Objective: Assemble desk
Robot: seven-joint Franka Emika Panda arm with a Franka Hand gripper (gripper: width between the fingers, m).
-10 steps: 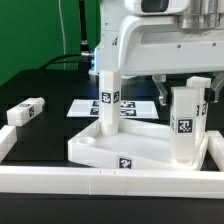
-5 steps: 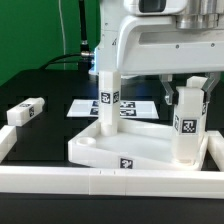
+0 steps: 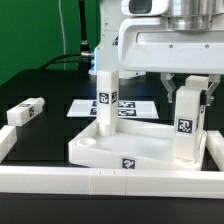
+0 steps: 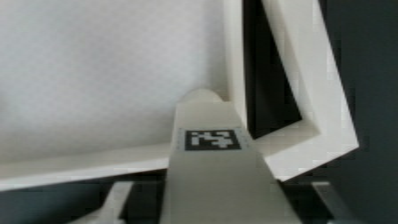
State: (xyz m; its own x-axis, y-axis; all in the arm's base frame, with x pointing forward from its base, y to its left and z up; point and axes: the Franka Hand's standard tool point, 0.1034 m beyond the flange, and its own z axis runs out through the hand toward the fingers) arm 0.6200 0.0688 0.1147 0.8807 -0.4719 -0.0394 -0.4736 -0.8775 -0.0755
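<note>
No legible text (coded tag (image 4: 212, 138) on leg (image 4: 217, 190))

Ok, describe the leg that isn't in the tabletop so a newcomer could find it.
Find the white tray-like tabletop mid-scene. On the black table toward the exterior view's left lies a loose leg. Unlike the other three legs, all upright in the tray, it lies on its side alone.

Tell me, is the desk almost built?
More than halfway. Done: one standing leg is upright in a back corner of the tabletop, on the exterior view's left, and another behind the held leg, though whether they're tight can't be seen. In hand: the gripper is clamped on the held leg, upright at the corner on the exterior view's right. Left: the loose leg lies on the table, apart from the tabletop.
</note>
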